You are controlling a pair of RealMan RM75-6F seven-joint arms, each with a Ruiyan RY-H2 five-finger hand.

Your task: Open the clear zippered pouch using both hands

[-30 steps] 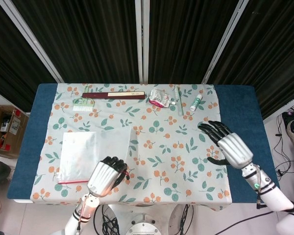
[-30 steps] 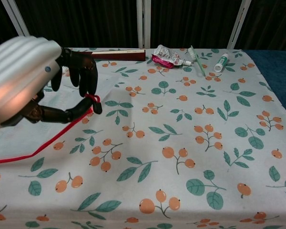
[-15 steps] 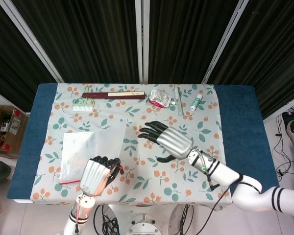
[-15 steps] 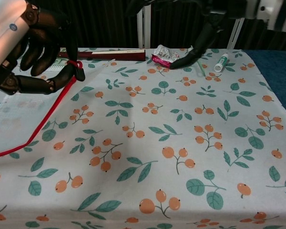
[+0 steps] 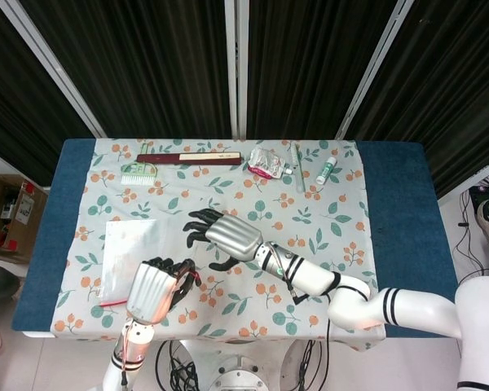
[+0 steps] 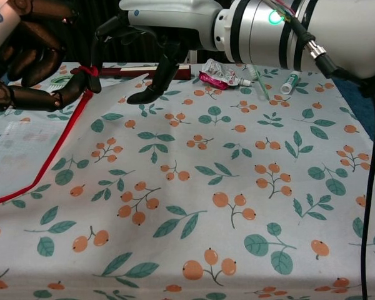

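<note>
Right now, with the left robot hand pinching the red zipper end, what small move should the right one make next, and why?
Probably ease the right robot hand down and leftward to grip the pouch beside the red zipper pull. The left robot hand pinches that pull and has the edge lifted, while the right hovers open, touching nothing, so the pouch has no counter-hold.
</note>
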